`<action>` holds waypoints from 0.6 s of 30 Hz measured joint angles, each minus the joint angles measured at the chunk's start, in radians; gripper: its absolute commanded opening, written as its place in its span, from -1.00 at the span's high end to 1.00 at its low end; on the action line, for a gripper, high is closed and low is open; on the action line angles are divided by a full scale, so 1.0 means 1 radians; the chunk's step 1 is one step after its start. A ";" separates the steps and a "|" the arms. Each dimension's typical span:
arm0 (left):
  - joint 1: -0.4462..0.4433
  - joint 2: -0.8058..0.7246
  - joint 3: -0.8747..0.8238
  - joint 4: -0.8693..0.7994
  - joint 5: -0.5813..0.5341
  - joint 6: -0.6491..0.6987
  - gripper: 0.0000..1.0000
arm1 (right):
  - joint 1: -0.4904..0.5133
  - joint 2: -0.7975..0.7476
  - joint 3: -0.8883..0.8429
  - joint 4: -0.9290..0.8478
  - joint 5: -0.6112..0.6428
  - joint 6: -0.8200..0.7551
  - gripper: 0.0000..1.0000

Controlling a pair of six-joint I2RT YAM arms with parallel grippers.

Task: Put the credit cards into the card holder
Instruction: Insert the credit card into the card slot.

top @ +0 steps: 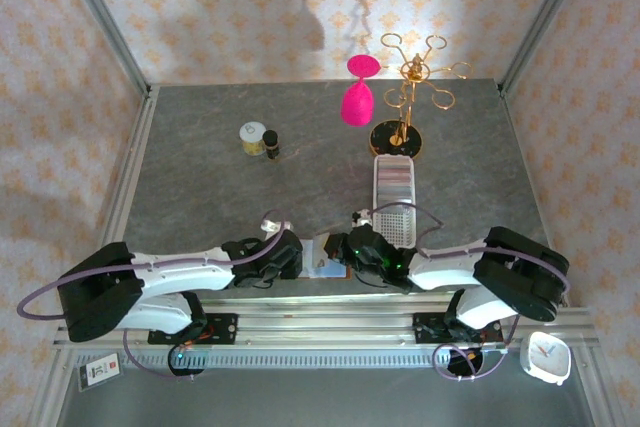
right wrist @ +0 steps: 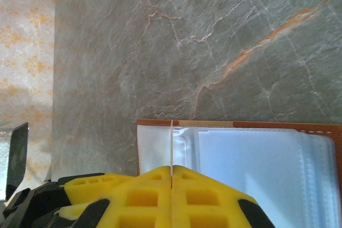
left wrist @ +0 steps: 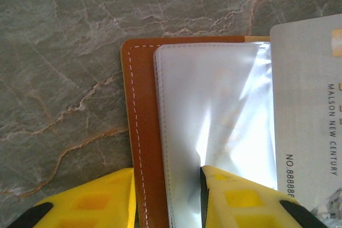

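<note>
Between the matt yellow plastic fingers (left wrist: 240,201), the smooth, stitched brown leather of the card holder (left wrist: 141,132) and its glossy clear plastic sleeves (left wrist: 214,110) are seen; beside them a pale matt plastic credit card (left wrist: 307,105), beyond them a dull, veined stone-like table (left wrist: 64,52)

1. Top external: high above and behind the arms, looking down over the whole table (top: 200,177), far off.
2. Left wrist: just behind the left gripper (left wrist: 166,196), facing straight down, very near.
3. Right wrist: just behind the right gripper (right wrist: 171,185), tilted forward, near.
4. Both wrist views share the card holder (left wrist: 140,132) and a credit card (left wrist: 307,105), just ahead of the fingertips.
</note>
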 measured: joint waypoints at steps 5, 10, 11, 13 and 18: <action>0.000 0.000 -0.002 0.003 0.000 0.000 0.34 | 0.000 0.003 -0.009 0.011 0.017 0.003 1.00; 0.000 -0.001 -0.004 0.006 0.000 0.000 0.34 | 0.000 0.003 -0.027 0.022 0.026 0.003 1.00; 0.000 -0.002 -0.004 0.006 0.000 0.000 0.35 | 0.000 0.003 -0.030 0.026 0.026 0.003 1.00; 0.000 -0.003 -0.005 0.007 0.000 0.000 0.34 | 0.000 0.005 -0.033 0.035 0.026 0.004 1.00; 0.000 -0.006 -0.008 0.010 0.001 0.000 0.34 | 0.000 0.023 -0.044 0.089 0.021 0.014 1.00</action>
